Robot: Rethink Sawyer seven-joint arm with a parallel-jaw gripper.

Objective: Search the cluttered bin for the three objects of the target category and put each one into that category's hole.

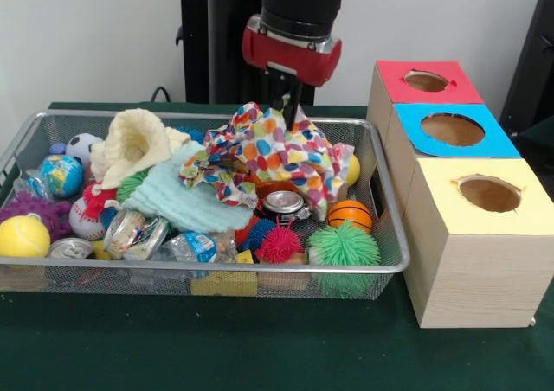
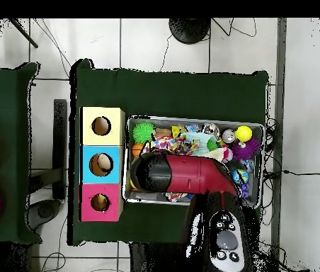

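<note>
A wire mesh bin [image 1: 394, 268] holds a heap of balls, cans and cloths. My gripper [image 1: 290, 111] hangs at the bin's far side with its tip down at the top of a polka-dot cloth [image 1: 277, 153]. In the overhead view the red arm [image 2: 184, 176] covers the gripper and much of the bin [image 2: 191, 118]. Beside the bin stand three boxes with holes on top: red [image 1: 426, 81], blue [image 1: 453, 130] and yellow [image 1: 489, 194]. An orange basketball [image 1: 350, 214], a green spiky ball [image 1: 344, 246] and a silver can [image 1: 284, 203] lie near the boxes.
A cream cloth [image 1: 134, 144] and a mint cloth [image 1: 177, 196] cover the bin's middle. At the far end from the boxes lie a yellow ball [image 1: 23, 235], a baseball [image 1: 86, 218], a globe ball [image 1: 61, 175], a soccer ball [image 1: 82, 146] and a second can [image 1: 69, 248]. Green felt covers the table [image 1: 260, 348].
</note>
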